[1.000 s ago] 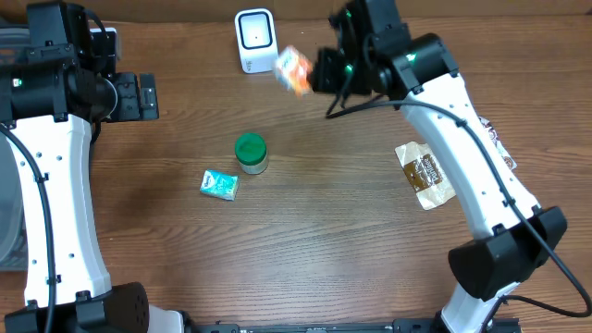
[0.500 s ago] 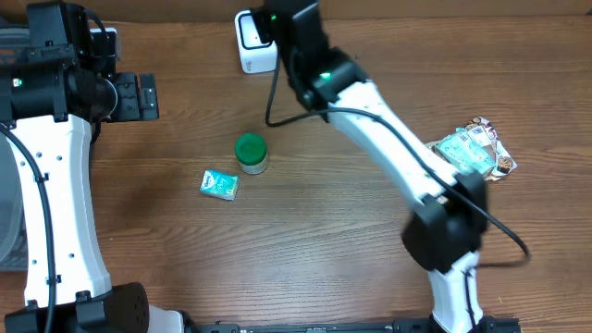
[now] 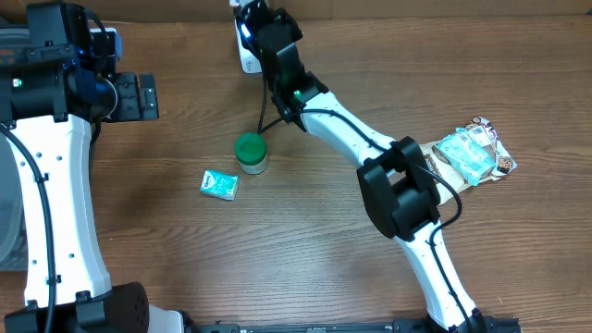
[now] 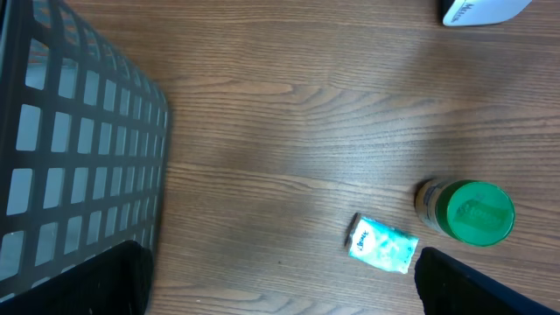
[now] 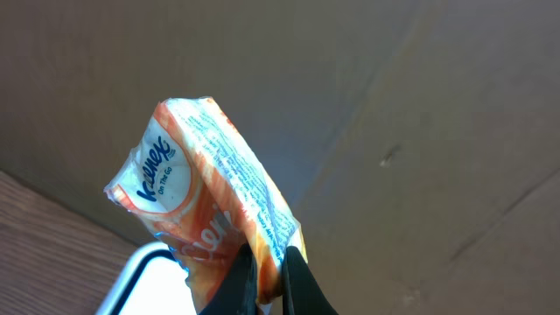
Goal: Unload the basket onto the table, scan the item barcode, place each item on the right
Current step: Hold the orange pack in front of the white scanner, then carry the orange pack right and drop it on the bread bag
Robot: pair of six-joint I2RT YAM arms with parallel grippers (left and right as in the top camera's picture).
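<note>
Orange-and-white Kleenex tissue pack (image 5: 206, 201), tilted, pinched at its lower corner, raised over white scanner (image 5: 144, 267)

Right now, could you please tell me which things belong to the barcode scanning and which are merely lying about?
In use: orange-and-white plastic tissue pack, pinched in the right claw; white box-shaped scanner.

Lying about: green-lidded jar; small teal packet; pale teal pack on a brown printed wrapper; grey mesh basket.

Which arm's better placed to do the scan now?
Right. The right claw is shut on the Kleenex tissue pack at the white scanner; the left claw is open, empty, near the basket.
</note>
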